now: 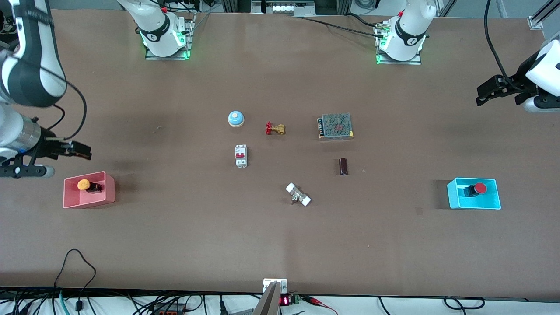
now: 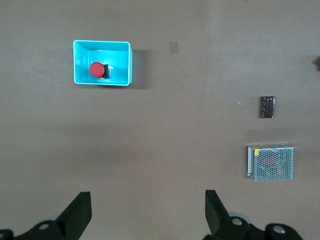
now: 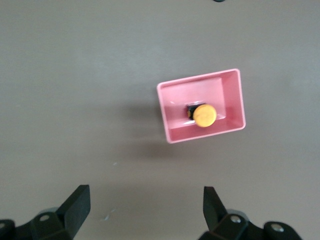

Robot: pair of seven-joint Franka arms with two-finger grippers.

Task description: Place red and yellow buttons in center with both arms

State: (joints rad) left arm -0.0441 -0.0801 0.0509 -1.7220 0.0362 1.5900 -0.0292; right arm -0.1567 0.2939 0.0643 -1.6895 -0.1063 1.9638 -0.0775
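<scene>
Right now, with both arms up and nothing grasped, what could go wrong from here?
1. The yellow button lies on its side in the pink bin, beside a wall; the right gripper, jaws open, may catch the wall.
2. The same may happen to the left gripper with the red button in the cyan bin.
3. The center holds parts like the white-capped fitting; a placed button might bump one.

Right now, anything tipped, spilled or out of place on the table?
Nothing spilled or damaged. The yellow button lies on its side in the pink bin, and the red button likewise in the cyan bin; neither is in the center yet. The left claw and right claw hang open above the table.
</scene>
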